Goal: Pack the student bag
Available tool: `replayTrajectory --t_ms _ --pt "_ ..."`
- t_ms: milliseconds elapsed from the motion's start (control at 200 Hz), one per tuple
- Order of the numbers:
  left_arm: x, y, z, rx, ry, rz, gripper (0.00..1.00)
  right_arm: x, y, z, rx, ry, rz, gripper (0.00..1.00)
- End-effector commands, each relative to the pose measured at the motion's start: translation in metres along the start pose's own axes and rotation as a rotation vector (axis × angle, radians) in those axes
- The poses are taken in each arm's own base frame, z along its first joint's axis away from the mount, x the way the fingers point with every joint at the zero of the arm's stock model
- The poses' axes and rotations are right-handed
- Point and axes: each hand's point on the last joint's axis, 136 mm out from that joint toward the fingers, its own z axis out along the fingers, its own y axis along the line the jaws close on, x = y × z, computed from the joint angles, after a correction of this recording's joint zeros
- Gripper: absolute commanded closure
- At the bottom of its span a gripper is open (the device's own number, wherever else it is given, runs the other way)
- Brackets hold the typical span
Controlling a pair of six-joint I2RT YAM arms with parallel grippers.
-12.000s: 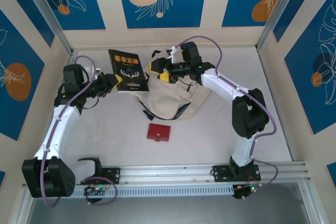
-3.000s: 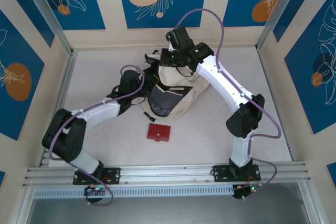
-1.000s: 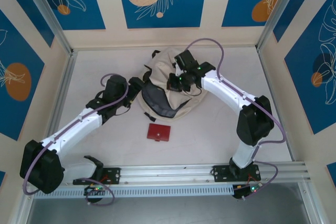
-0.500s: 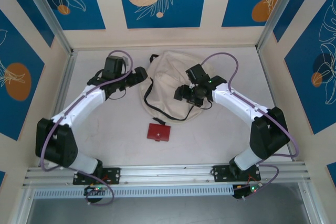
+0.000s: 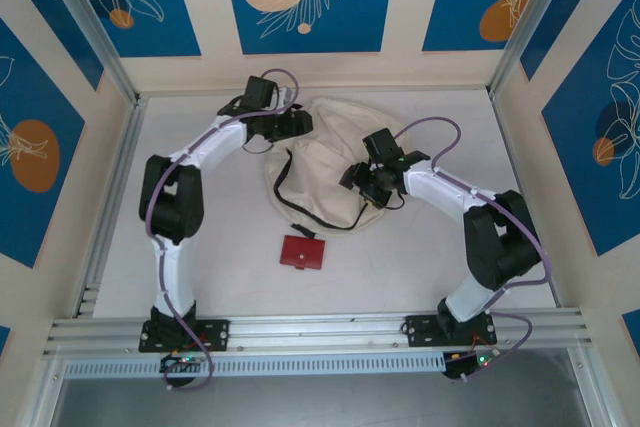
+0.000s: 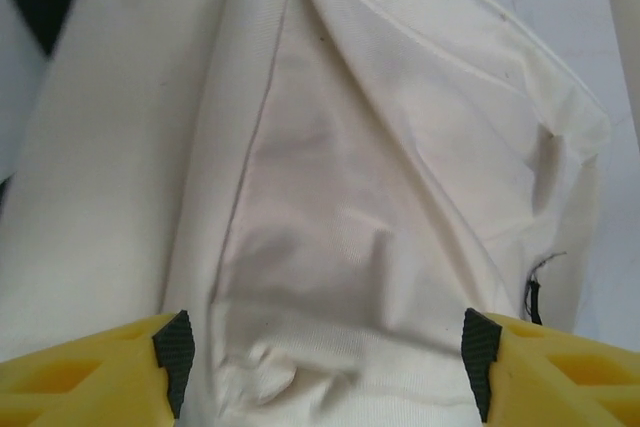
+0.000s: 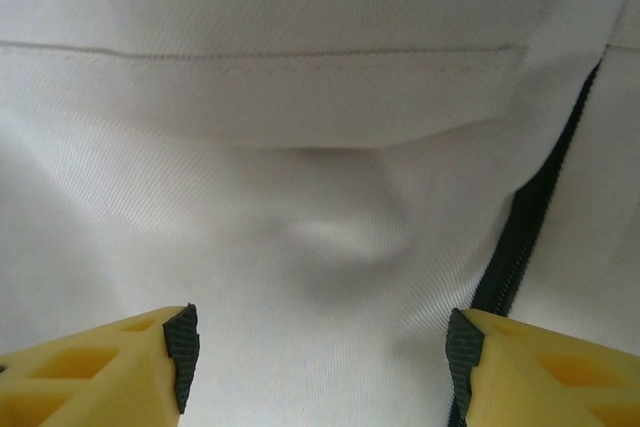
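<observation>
The left claw (image 5: 291,124) has swung from the left side of the student bag (image 5: 320,162) to its upper edge. The bag lies flat, upper centre of frame. This one and the right claw (image 5: 356,179) gape wide and empty over the cloth, likely freed for a regrasp.

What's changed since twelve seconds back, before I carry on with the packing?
The black book that the left gripper held beside the student bag is off the table. The bag, held open a second ago with grey lining showing, now lies flat. The right gripper let go and hangs open over its right side; the left gripper, open, swung to its far end. The red wallet stayed put.
</observation>
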Motion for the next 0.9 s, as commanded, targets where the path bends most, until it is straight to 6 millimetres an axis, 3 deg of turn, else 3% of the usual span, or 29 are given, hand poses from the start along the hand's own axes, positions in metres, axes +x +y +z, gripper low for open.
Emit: replayTrajectory --t_ms 0,195,380,435,545,680,895 --pt "0.017 0.0 0.023 -0.016 0.097 0.021 0.29 -0.008 0.002 0.01 -0.033 0.015 0.045 0.33" --pt "0.039 0.025 0.047 -0.077 0.181 -0.018 0.35 -0.028 0.0 0.027 0.002 0.003 0.028 0.36" --pt "0.064 0.042 0.046 -0.135 0.251 -0.037 0.49 -0.05 -0.001 0.043 0.033 -0.009 0.008 0.39" --pt "0.074 0.045 0.044 -0.136 0.273 -0.043 0.57 -0.057 0.003 0.047 0.029 -0.014 -0.017 0.4" --pt "0.091 0.052 0.041 -0.146 0.304 -0.049 0.64 -0.076 0.013 0.054 0.019 -0.021 -0.07 0.41" --pt "0.106 0.046 0.035 -0.092 0.33 -0.066 0.65 -0.098 0.028 0.061 -0.002 -0.03 -0.139 0.41" --pt "0.131 0.029 0.027 0.001 0.364 -0.092 0.65 -0.135 0.034 0.065 0.01 -0.05 -0.204 0.41"
